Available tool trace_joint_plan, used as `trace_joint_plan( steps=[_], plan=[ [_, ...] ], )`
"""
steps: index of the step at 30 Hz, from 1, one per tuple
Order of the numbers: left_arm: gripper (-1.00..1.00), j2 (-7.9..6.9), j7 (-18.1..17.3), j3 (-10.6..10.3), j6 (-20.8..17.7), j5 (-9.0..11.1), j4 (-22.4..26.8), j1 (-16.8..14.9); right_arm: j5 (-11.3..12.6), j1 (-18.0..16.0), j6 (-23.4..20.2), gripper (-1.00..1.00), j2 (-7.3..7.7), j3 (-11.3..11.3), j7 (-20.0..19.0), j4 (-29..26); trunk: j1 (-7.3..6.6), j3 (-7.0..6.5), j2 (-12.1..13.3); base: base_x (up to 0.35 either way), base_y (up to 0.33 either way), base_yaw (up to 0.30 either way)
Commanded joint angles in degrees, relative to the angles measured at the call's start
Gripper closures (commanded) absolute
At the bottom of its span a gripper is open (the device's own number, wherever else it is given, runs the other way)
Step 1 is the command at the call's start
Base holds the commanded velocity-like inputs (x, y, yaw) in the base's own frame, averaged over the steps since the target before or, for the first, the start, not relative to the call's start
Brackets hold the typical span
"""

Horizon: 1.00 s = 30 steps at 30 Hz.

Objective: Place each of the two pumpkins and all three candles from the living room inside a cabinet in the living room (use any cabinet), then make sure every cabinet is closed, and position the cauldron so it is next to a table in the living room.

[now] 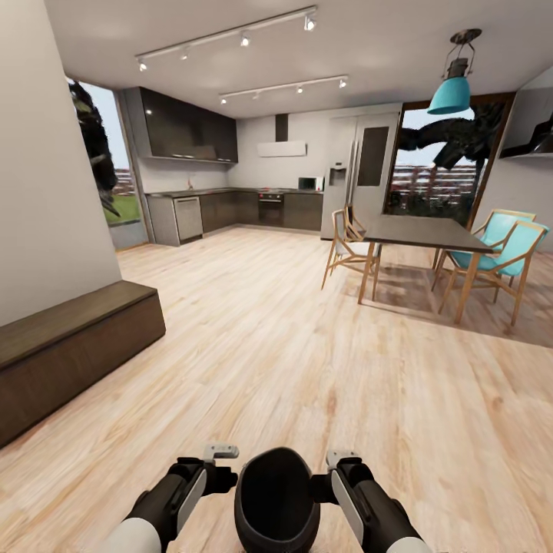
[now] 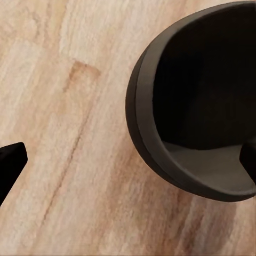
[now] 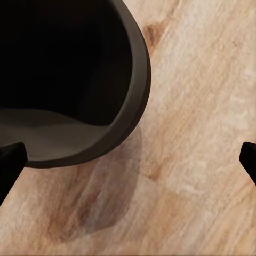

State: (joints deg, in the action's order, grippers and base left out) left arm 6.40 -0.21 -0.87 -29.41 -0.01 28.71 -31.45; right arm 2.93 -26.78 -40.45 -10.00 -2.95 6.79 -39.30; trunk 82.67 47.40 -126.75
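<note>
The black cauldron (image 1: 276, 499) hangs low over the pale wooden floor (image 1: 307, 361), each gripper, left (image 2: 128, 160) and right (image 3: 128, 160), with its fingers spread wide around the rim, not pinching it. I think the pot could slip or tip, since nothing clamps it. The dining table (image 1: 422, 233) is far ahead; the dark cabinet (image 1: 69, 346) stands by the left wall.
</note>
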Motion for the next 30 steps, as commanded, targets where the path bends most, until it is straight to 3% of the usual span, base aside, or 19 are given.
trace_joint_plan(
  steps=[1,20,30],
  plan=[
    [-1.00,0.17,0.03,-0.09,-0.22,-0.07,0.09,-0.01,0.32,-0.02,-0.25,-1.00,0.00,-0.12,0.42,-0.07,0.22,0.24,-0.44,0.000,0.000,0.000],
    [-1.00,0.54,0.11,-0.18,2.99,-0.25,-0.05,0.14,0.40,-0.02,-0.16,-1.00,0.00,-0.20,0.20,-0.16,4.39,3.66,-8.06,0.000,0.000,0.000],
    [-1.00,0.54,0.12,-0.18,3.15,-0.25,-0.05,0.16,0.41,-0.02,-0.16,-1.00,0.00,-0.21,0.15,-0.16,4.39,3.66,-8.06,0.001,0.000,0.000]
  ],
)
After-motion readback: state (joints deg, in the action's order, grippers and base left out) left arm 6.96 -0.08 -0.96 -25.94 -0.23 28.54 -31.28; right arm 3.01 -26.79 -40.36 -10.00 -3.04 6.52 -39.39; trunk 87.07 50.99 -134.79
